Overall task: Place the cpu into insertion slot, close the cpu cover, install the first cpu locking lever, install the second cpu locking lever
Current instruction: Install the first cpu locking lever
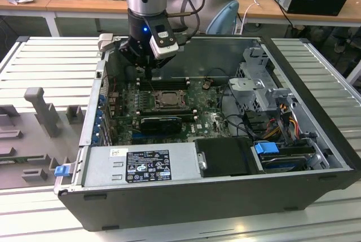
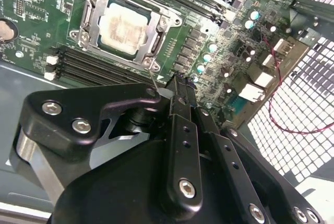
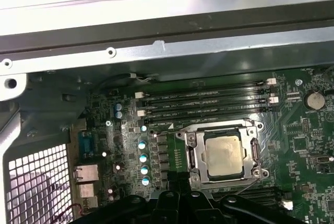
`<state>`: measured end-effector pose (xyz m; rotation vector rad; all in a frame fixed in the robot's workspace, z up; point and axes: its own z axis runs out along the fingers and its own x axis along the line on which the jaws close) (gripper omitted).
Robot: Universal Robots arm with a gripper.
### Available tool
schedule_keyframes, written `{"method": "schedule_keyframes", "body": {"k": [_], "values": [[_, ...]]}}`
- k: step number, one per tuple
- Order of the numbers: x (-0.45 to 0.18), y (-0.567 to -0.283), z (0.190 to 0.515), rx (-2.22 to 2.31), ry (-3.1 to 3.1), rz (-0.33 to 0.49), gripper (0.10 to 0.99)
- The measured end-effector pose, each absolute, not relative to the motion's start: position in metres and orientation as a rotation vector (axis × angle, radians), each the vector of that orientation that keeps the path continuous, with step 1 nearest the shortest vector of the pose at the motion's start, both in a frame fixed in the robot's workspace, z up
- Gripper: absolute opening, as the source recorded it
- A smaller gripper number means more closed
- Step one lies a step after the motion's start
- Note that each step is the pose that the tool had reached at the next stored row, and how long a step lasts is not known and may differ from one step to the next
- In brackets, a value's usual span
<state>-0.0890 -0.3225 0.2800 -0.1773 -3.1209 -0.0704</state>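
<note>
Low inside the open case point(image 1: 186, 208), over the board point(image 1: 211, 123): gripper point(image 2: 178, 85), fingers drawn together to a narrow tip, nothing plainly pinched between them (thin wire lever point(image 2: 153, 77) rising from the socket's near corner toward that tip; touching or not, cannot tell). Flat in the socket, pale top up: cpu point(image 2: 124, 25). Lying down around it in both wrist views, window framing the chip: cover point(image 2: 159, 31). Looks, then, like a chip placed and a cover closed; lever locking not readable from here. Key relation: cpu just beside and below the gripper, off toward the exterior view's right, with the gripper hanging above the board just off the socket's left side. Memory slots' long axis across the exterior view, side to side, parallel to the socket's far edge; wire lever crossing that line, pointing from corner to tip. One arm only, so no choice of nearer hand.
</note>
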Motion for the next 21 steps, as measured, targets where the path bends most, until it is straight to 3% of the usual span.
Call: {"method": "schedule_keyframes", "body": {"k": [21], "values": [[-0.117,-0.313,0.263,-0.070,-3.124,-0.077,0.106]]}}
